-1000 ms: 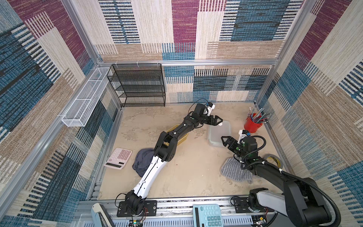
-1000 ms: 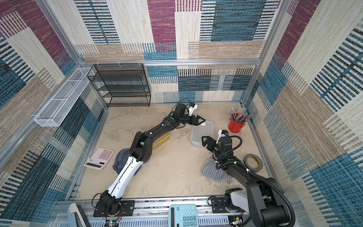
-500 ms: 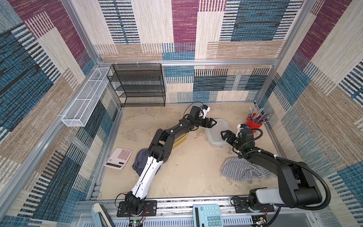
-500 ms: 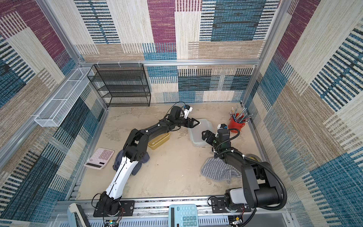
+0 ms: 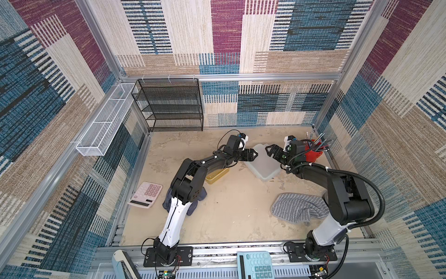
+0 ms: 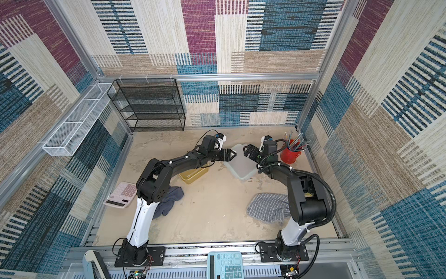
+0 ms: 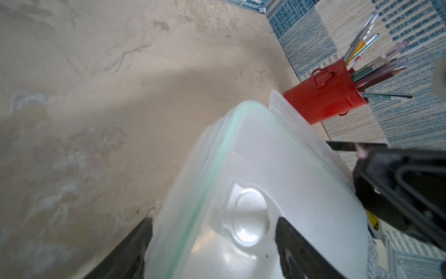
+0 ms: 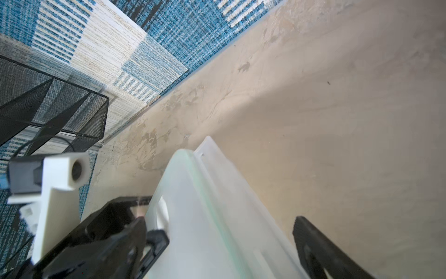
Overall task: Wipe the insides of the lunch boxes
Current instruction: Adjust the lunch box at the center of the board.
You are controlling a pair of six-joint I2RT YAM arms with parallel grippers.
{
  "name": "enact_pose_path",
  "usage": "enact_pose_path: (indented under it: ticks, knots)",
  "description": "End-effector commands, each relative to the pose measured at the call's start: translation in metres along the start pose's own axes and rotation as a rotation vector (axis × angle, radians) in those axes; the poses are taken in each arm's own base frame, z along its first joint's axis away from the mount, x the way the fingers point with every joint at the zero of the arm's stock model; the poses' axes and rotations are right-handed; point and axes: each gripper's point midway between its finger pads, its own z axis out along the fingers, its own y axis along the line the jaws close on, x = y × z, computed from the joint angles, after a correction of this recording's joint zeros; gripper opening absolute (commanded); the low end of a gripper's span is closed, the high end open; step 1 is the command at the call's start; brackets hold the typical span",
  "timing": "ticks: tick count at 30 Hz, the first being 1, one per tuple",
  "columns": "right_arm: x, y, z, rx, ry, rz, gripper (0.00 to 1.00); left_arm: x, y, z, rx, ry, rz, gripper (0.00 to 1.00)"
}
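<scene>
Clear lunch box (image 5: 263,166) has both grippers at it.

Left gripper (image 5: 256,154): jaws spread, straddling the box edge on the side facing away from the red pen cup (image 5: 313,154). In the left wrist view one finger (image 7: 142,241) sits outside the box wall and the other (image 7: 296,246) sits over the lid. Cannot tell whether either pad presses on the plastic.

Right gripper (image 5: 267,148): jaws spread wide, at the box edge on the pen cup side. In the right wrist view one finger (image 8: 318,246) hangs over bare desk (image 5: 236,212), clear of the box. In both top views the two grippers point at each other across the box, tips near but apart.

Clear box: on the desk just beside the pen cup, lid on. A green seal line follows the lid rim, and there is a round dimple in the lid. No lid flap touches the cup.

Amber lunch box (image 5: 217,175): farther from the pen cup, beyond the clear box, partly under the left arm. No lid on it in a top view (image 6: 193,175).

Grey striped cloth (image 5: 296,210): on the desk, apart from the pen cup toward the right arm's base. Dark blue cloth (image 6: 169,198) and pink calculator (image 5: 146,194): well apart from the pen cup, past the amber box.
</scene>
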Motion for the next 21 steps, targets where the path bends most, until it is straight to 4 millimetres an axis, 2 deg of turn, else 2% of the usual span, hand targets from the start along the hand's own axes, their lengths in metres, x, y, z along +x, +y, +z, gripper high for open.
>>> enact_pose_path:
  ticks: [1, 6, 14, 17, 21]
  knots:
    - [-0.007, 0.01, 0.007, -0.043, 0.012, -0.036, 0.97, -0.007, -0.01, -0.012, 0.016, -0.045, -0.047, 0.81]
    - [-0.021, 0.001, 0.013, -0.001, 0.0, -0.065, 0.98, -0.002, -0.006, -0.032, -0.024, -0.06, -0.113, 0.81]
    - [-0.04, -0.007, 0.008, 0.053, -0.03, -0.116, 0.98, 0.009, -0.007, -0.065, -0.06, -0.092, -0.19, 0.82]
    - [-0.04, -0.007, 0.004, 0.055, -0.023, -0.118, 0.98, 0.011, -0.006, -0.072, -0.061, -0.111, -0.201, 0.82]
    - [-0.029, -0.011, -0.006, 0.065, -0.012, -0.106, 0.98, 0.009, -0.007, -0.075, -0.068, -0.117, -0.175, 0.83]
